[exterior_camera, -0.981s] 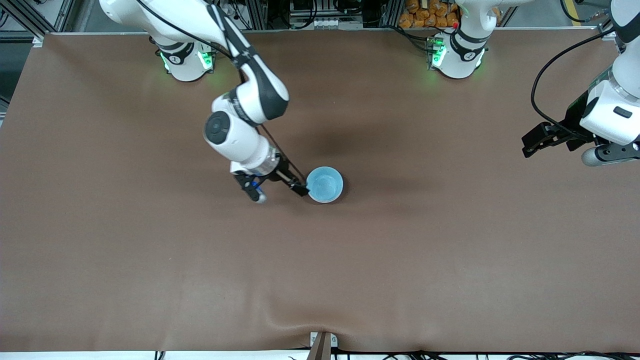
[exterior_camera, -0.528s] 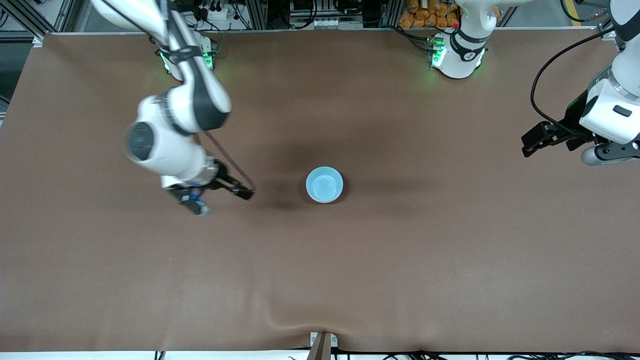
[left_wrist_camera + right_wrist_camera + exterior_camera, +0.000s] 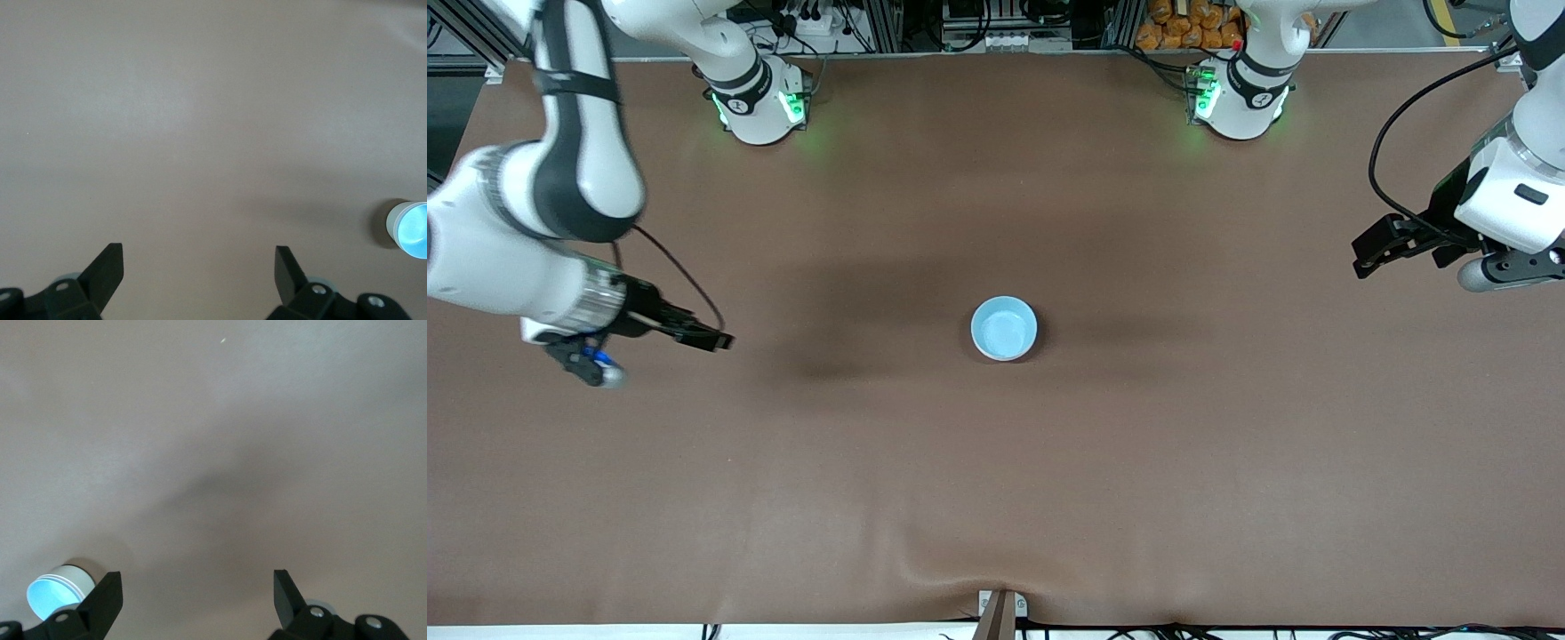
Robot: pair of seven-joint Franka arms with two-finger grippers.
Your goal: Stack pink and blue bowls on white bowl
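The glossy sky-blue bowl [image 3: 1004, 328], round with no long axis, sits upright, mouth up, mid-table atop paler stacked rims, while the right gripper [image 3: 710, 340] and left gripper [image 3: 1371, 253] hang wide open and empty over the table's [image 3: 996, 489] ends.

— What carries everything here?
— A wide brown tabletop [image 3: 1227, 462], matte, with a slight ripple at its edge nearest the front camera.
— And what lies on it?
— One stack of bowls [image 3: 1004, 328] near the middle, upright, a blue bowl [image 3: 1004, 325] on top; paler rims show beneath it.
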